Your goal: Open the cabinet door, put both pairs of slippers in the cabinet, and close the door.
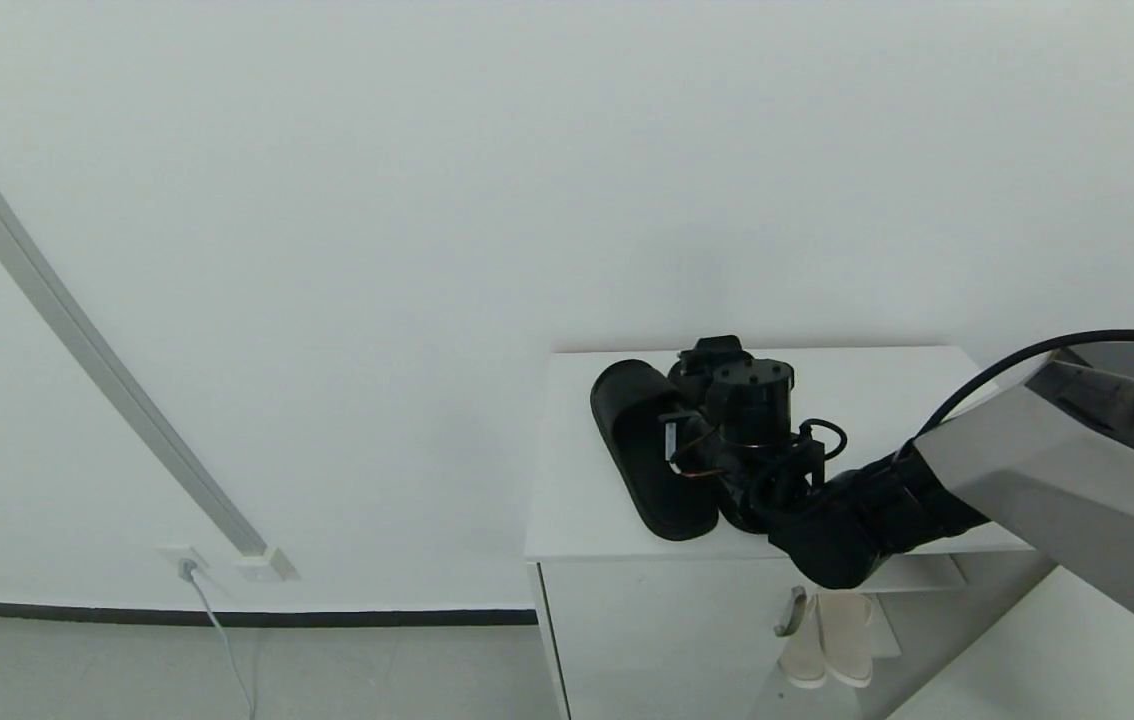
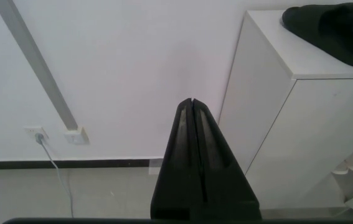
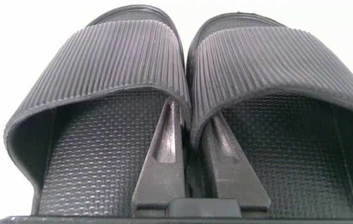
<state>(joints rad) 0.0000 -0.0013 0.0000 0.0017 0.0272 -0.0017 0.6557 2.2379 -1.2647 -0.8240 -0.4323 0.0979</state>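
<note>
Head above cabinet (image 1: 877,400); left wrist low beside; right wrist hugging slippers (image 3: 120,68).

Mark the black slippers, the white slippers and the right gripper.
black slippers (image 1: 647,450), head view: middle of the left slipper.
white slippers (image 1: 849,640), head view: the right-hand slipper's upper.
right gripper (image 3: 192,112), right wrist view: midway between its fingertips.

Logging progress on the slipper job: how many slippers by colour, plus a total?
Black slippers: 2, on top of the cabinet, right tool pinching their adjoining sides
White slippers: 2, inside the cabinet
Total: 4
</note>
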